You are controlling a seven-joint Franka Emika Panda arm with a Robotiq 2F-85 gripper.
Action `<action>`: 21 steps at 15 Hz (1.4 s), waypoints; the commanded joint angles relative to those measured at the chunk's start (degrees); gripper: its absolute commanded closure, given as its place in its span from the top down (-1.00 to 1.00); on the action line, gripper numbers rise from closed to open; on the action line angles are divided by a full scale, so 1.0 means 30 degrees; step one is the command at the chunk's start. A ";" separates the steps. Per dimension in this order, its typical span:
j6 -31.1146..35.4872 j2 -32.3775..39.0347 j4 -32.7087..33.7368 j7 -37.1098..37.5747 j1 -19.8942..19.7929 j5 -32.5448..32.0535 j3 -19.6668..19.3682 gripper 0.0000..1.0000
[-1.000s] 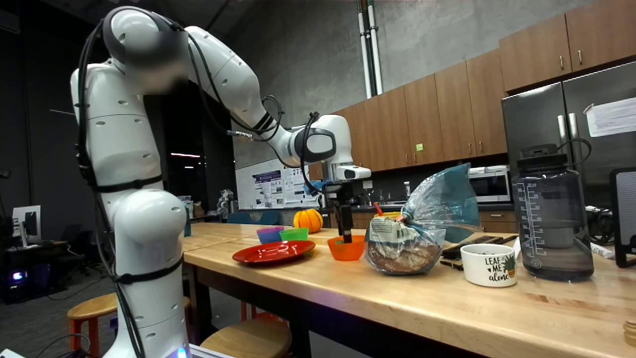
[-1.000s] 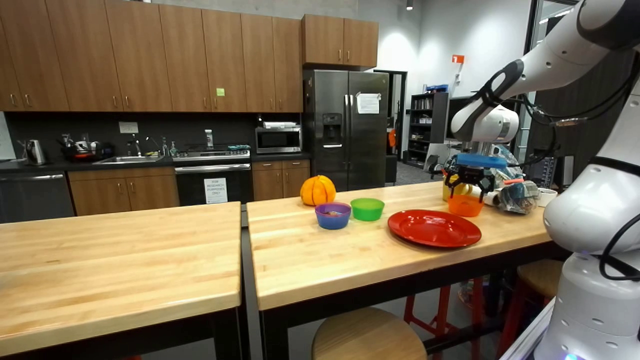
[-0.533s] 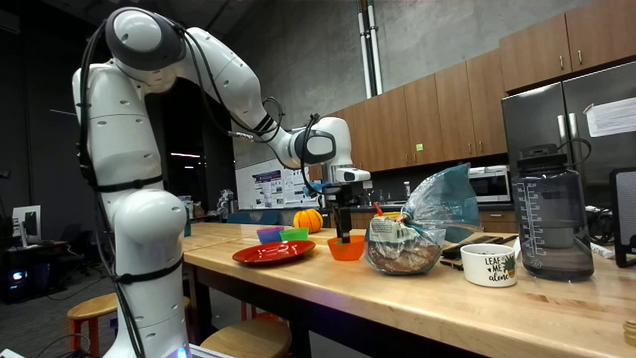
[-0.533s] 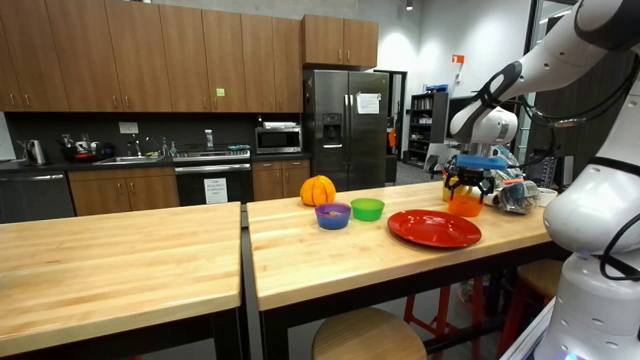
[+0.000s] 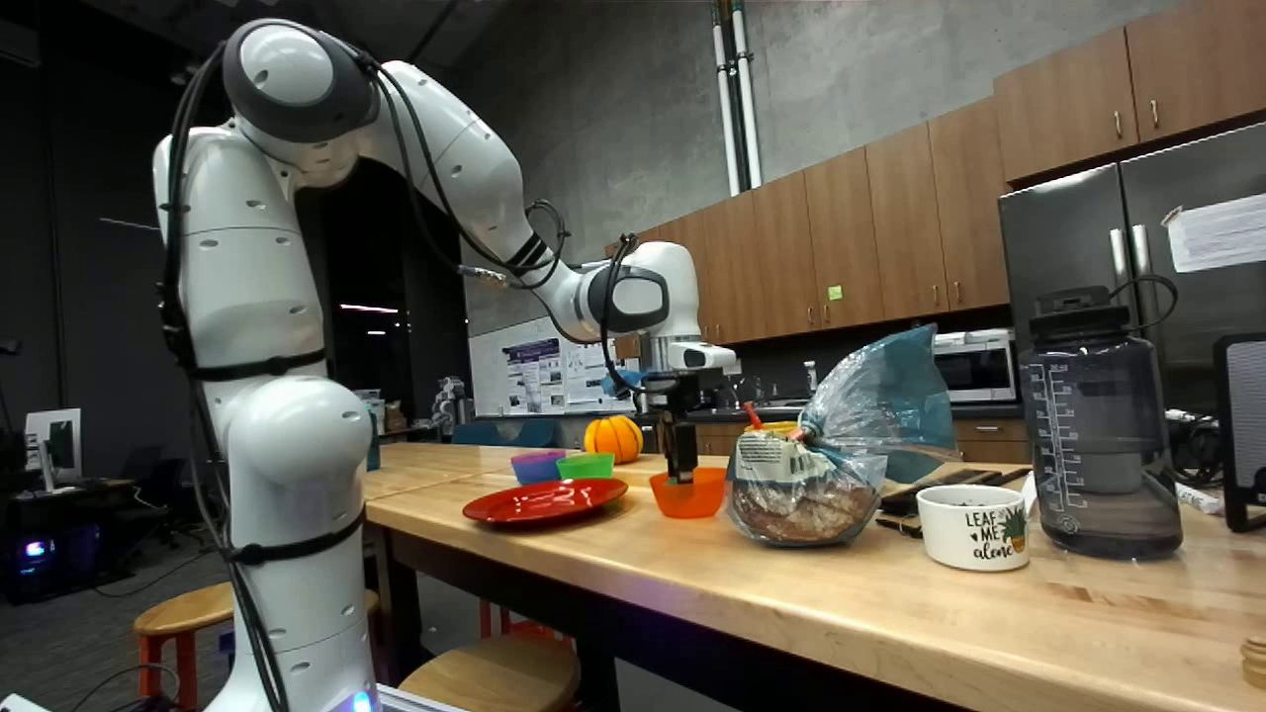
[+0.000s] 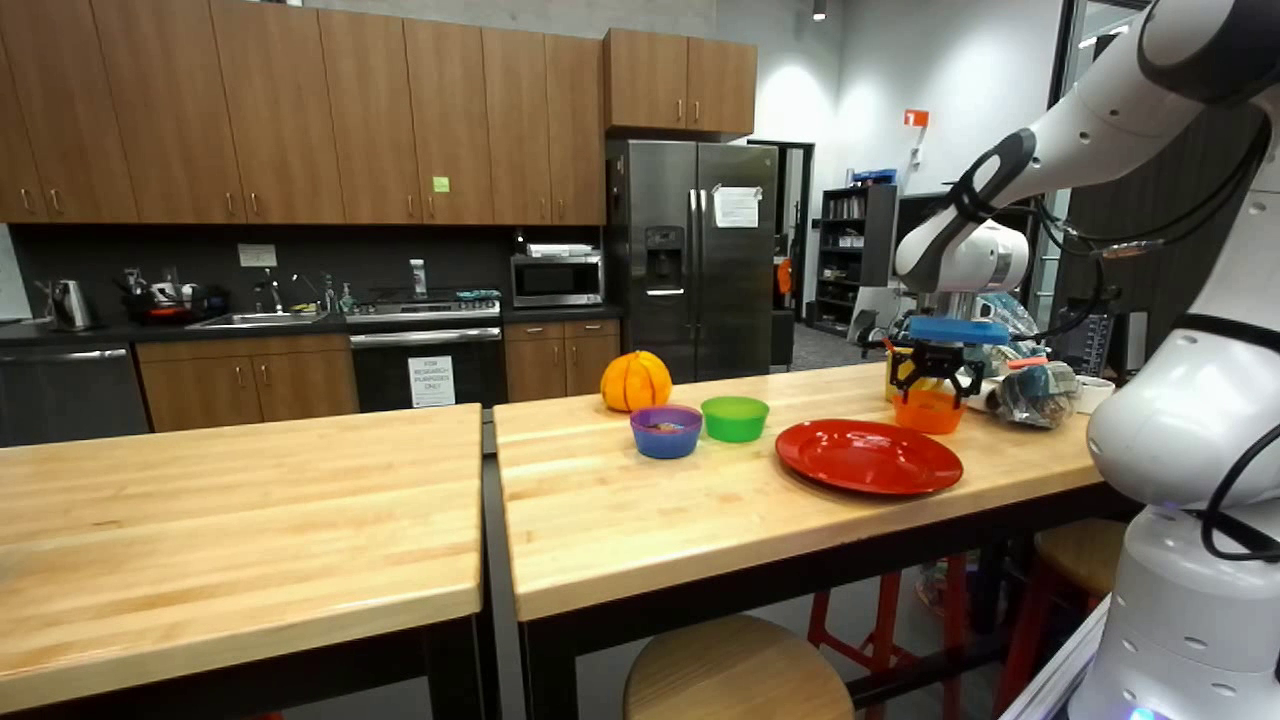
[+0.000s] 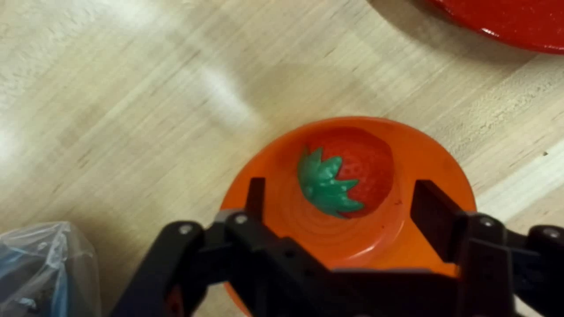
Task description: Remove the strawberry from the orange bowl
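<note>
The orange bowl (image 5: pixel 690 500) stands on the table; it also shows in an exterior view (image 6: pixel 926 413) and in the wrist view (image 7: pixel 447 169). A red strawberry with a green leafy cap (image 7: pixel 346 176) lies inside it, toward the upper part of the bowl in the wrist view. The bowl's walls hide the strawberry in both exterior views. My gripper (image 7: pixel 339 193) is open, pointing down over the bowl. Its fingers stand apart on either side, a little below the strawberry in the wrist view, not gripping it. Whether a finger touches the bowl wall I cannot tell.
A red plate (image 6: pixel 868 457) lies close to the bowl. A tied plastic bag of bread (image 5: pixel 801 494) stands right beside it, also at the wrist view's corner (image 7: pixel 48 268). A green bowl (image 6: pixel 735 418), a purple-blue bowl (image 6: pixel 667 433) and a pumpkin (image 6: pixel 636 381) stand farther off.
My gripper has come down a little and shifted slightly left in both exterior views. The orange bowl has shifted very slightly left too. Nothing has been taken hold of.
</note>
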 commanded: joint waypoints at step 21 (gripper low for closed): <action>0.1953 -0.4478 -0.0156 -0.2532 0.1589 -0.0756 0.2098 -0.49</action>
